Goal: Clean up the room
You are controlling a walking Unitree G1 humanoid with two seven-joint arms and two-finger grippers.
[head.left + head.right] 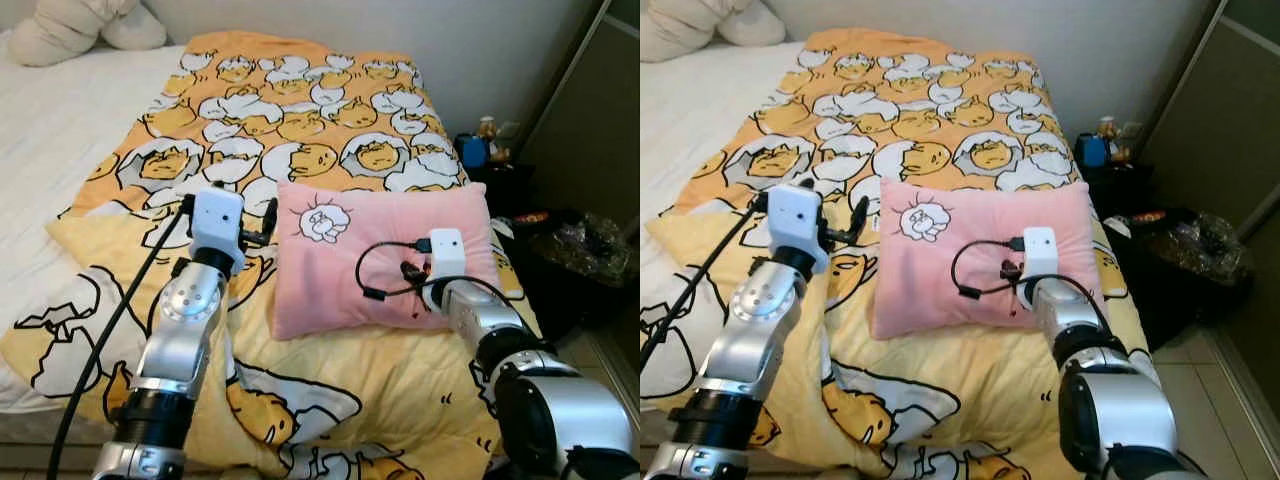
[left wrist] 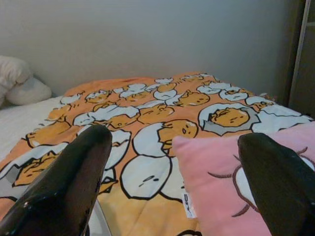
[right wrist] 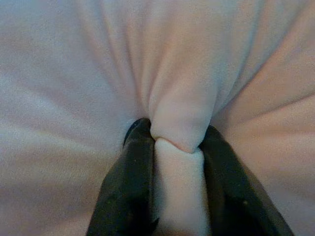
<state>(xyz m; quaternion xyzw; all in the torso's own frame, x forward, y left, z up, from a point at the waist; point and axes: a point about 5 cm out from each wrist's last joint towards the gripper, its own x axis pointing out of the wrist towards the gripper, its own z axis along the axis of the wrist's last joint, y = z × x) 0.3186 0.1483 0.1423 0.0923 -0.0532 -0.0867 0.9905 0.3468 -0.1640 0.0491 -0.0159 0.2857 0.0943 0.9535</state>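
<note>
Head stereo pair looks forward and down from the near end of the bed (image 1: pixel 60 130); both eyes share the pink pillow (image 1: pixel 340 270). Left wrist cam sits low, facing the far wall (image 2: pixel 147 34). Right wrist cam is pressed close on pillow fabric.

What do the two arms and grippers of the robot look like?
Both arms are silver metal with round joints and black bands. Each wrist carries a white box. A black cable loops beside the right gripper; another runs along the left arm. The left gripper has two glossy black fingers.
</note>
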